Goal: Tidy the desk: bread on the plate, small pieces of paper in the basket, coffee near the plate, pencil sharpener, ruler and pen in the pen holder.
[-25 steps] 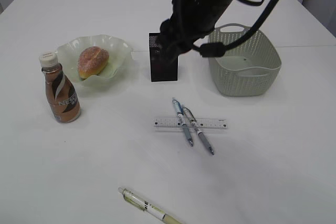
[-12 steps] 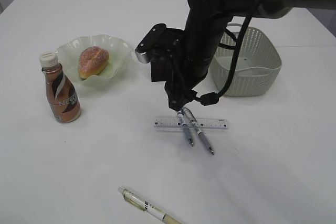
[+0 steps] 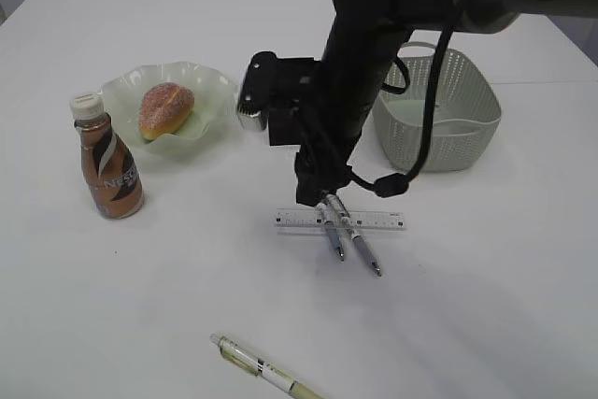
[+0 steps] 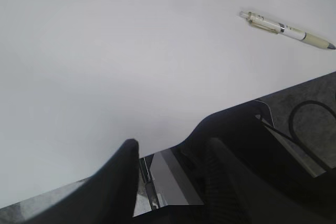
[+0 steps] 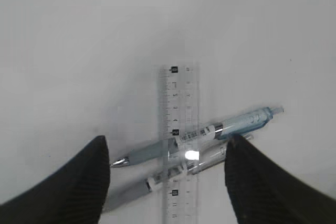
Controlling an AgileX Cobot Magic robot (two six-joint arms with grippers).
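Reading "NESCAFE" sideways, brown bottle [image 3: 109, 170] label

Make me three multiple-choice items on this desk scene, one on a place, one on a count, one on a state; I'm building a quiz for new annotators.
1. Where is the bread?
A. on the plate
B. in the basket
C. beside the ruler

2. How many pens lie on the table?
A. one
B. two
C. three

3. How does the right pincer stand?
A. shut on a pen
B. open above the pens and ruler
C. holding the coffee bottle

Answers:
1 A, the bread rests in the green plate.
2 C, two pens cross the ruler and a third pen lies near the front edge.
3 B, its fingers spread apart, holding nothing.
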